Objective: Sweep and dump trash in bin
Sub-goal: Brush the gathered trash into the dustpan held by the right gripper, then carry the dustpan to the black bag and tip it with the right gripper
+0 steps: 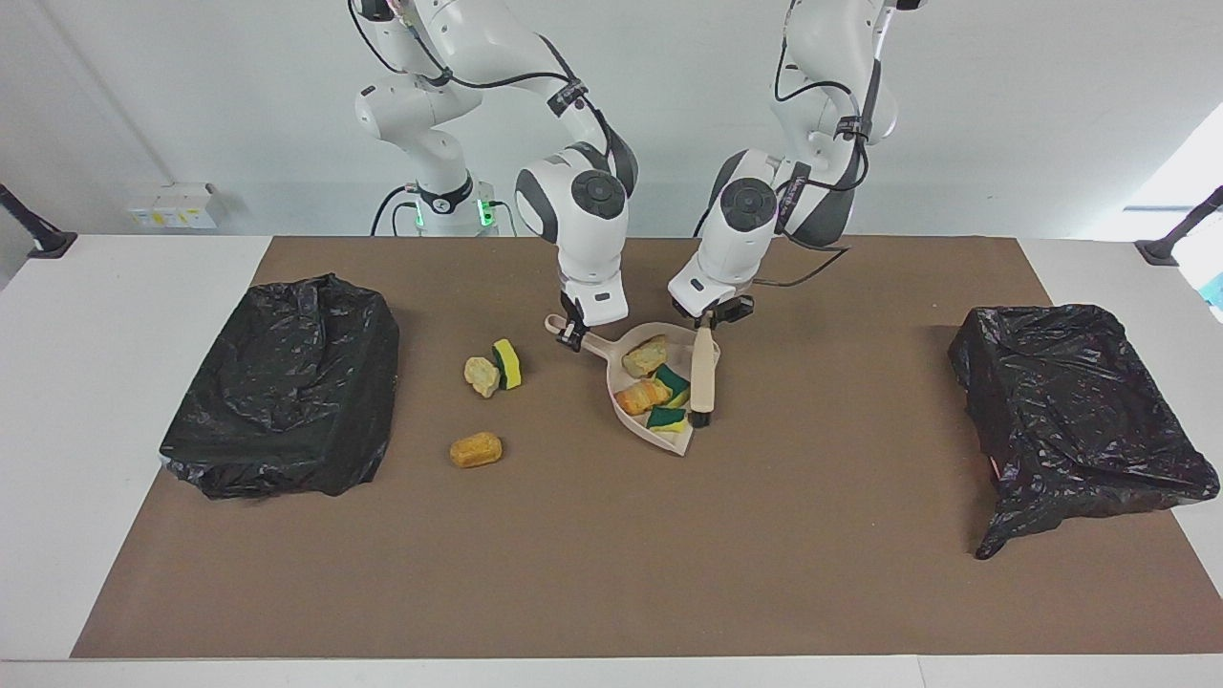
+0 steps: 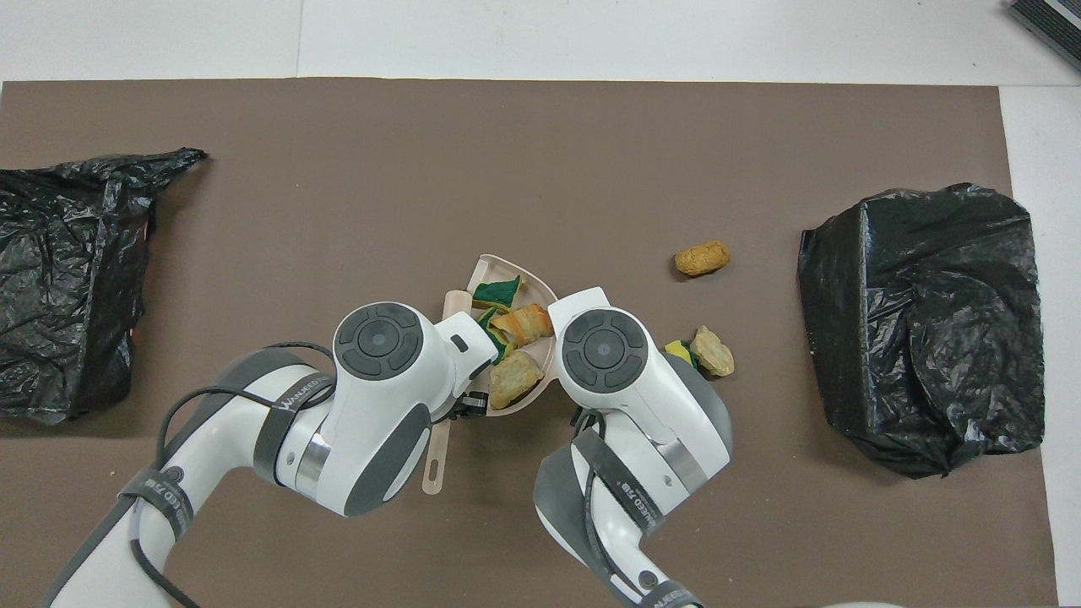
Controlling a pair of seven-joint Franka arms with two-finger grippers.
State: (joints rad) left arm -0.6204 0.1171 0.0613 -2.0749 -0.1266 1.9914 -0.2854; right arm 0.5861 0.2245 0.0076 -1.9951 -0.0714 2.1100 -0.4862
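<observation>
Clock bearings below are read from above, 12 pointing away from the robots, centred on the dustpan.

- Surface [image 1: 611, 573]: brown mat, work going on mid-mat.
- Bins: two, both lined with black bags. One at 3 o'clock, toward the right arm's end [image 1: 287, 382]. The other at 9 o'clock, toward the left arm's end [image 1: 1080, 411]. Both stand well apart from the pan. I see nothing dumped in either.
- Dustpan [image 1: 632, 423]: flat on the mat. The right gripper [image 1: 571, 334] has its jaws closed on the handle end and steadies it.
- Brush [image 1: 704, 368]: lies along the pan's open mouth, bristle end down. The left gripper [image 1: 712, 313] has its jaws clamped tight on the upper handle.
- Trash in the pan, four pieces, all between the two grippers: tan lump [image 1: 646, 354], orange lump [image 1: 642, 395], green sponge [image 1: 673, 382], second sponge chunk [image 1: 667, 419] at the lip.
- Trash loose on the mat, three pieces: sponge [image 1: 507, 363] touching a pale lump [image 1: 482, 376] at 3 o'clock, just beside the right gripper. An orange-brown lump [image 1: 476, 449] sits at about 2 o'clock, clear of both grippers.

My read: roughly half swept, four of seven gathered. Left to do: collect the three loose pieces, or dump first, then tip the pan into a bin.
</observation>
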